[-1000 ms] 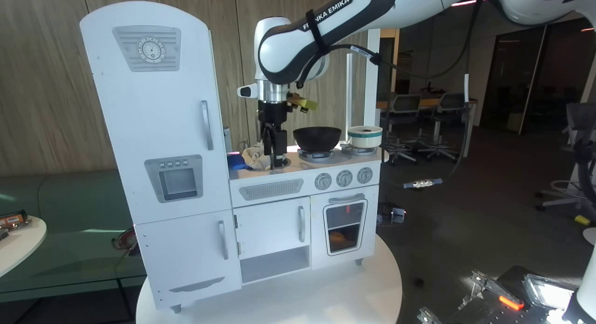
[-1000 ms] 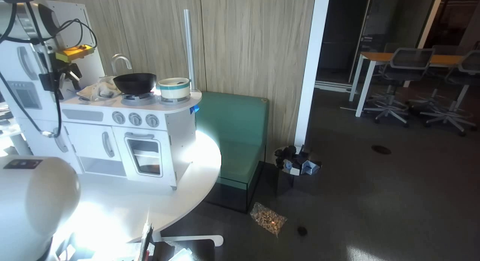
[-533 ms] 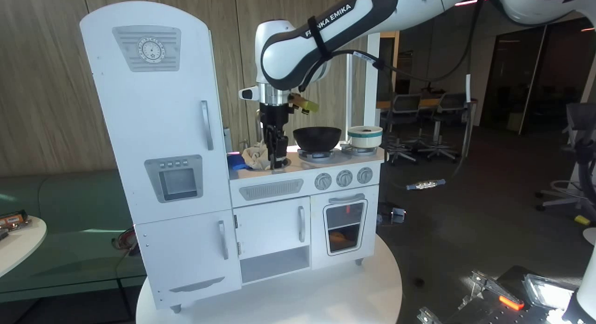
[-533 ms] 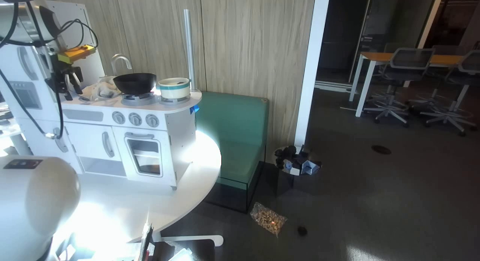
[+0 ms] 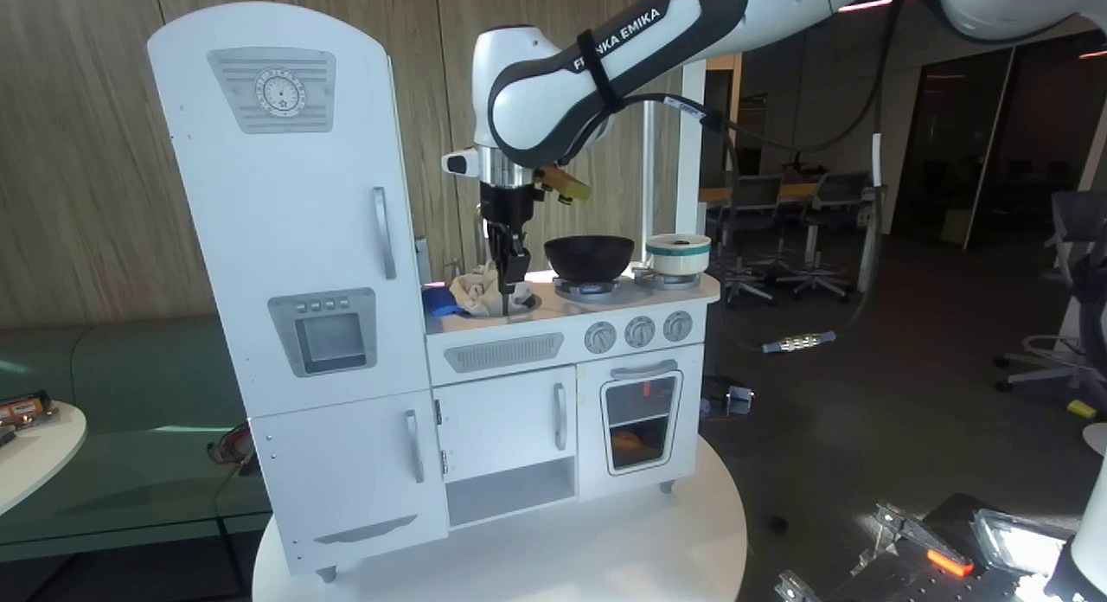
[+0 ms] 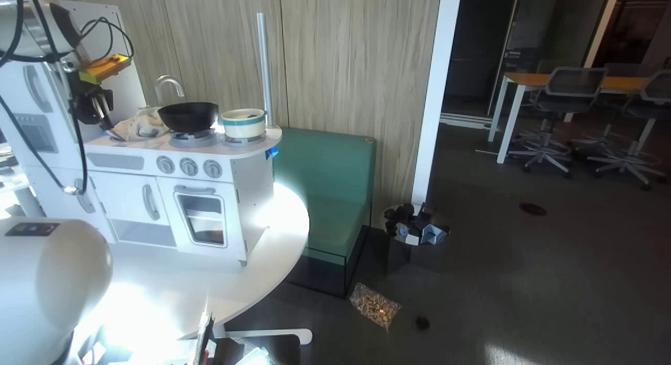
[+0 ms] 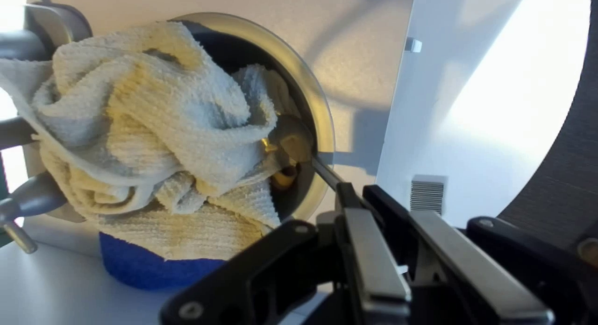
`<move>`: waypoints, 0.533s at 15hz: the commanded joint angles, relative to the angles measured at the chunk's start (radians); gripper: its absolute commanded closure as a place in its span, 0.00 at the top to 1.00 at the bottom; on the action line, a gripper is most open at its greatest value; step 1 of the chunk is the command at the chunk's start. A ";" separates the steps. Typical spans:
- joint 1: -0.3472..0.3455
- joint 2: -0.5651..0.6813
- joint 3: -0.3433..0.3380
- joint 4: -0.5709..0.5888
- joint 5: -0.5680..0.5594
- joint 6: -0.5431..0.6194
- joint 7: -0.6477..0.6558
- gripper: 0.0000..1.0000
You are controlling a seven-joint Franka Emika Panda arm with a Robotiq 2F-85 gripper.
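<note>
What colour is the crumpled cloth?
The cloth looks off-white with yellowish patches; it shows best in the wrist view.

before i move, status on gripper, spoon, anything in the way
Gripper closed on spoon by its handle. Head at edge of sink. Crumpled towel close beside it, possibly in the way.

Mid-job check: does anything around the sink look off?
The towel: crumpled rather than folded, heaped in the sink, hanging over its rim and partly hiding a blue item, with a utensil poking out beside it. Its yellowish patches may be stains or just light.
</note>
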 commanded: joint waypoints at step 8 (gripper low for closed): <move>0.041 -0.147 0.006 0.001 -0.063 -0.104 0.119 0.05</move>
